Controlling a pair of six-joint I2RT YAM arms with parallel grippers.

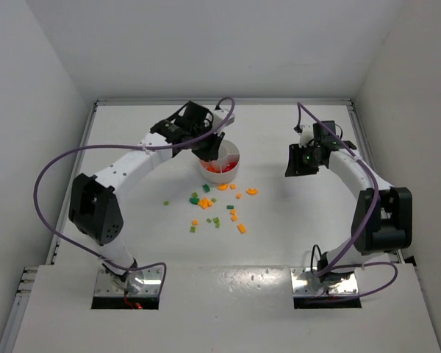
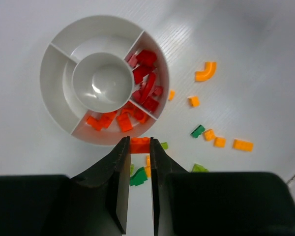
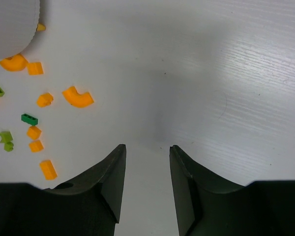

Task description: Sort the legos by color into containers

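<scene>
**Q:** What does your widest view show?
**A:** You have a white counter point(image 1: 294, 246). The left arm point(image 1: 125, 163) reaches over the dish point(image 1: 228, 170), and the right arm point(image 1: 356, 176) is well apart from it on the right.

**Q:** How is your dish filled?
**A:** It's round, with a central cup and wedges around it. Red legos point(image 2: 145, 76) lie in one wedge, and orange legos point(image 2: 110, 120) lie in the next wedge, nearest your left wrist camera.

**Q:** And your right jaws?
**A:** They're released, hanging over the counter to the right of the loose legos point(image 1: 219, 209). Those are orange and green, scattered on the counter on the near side of the dish. A curved lego point(image 3: 78, 97), also orange, lies among them.

**Q:** What's the smallest thing you're handling?
**A:** A single orange lego point(image 2: 140, 144). Your left jaws are clenched on it at their tips, just beside the dish rim by the orange wedge. It's well above the counter.
</scene>
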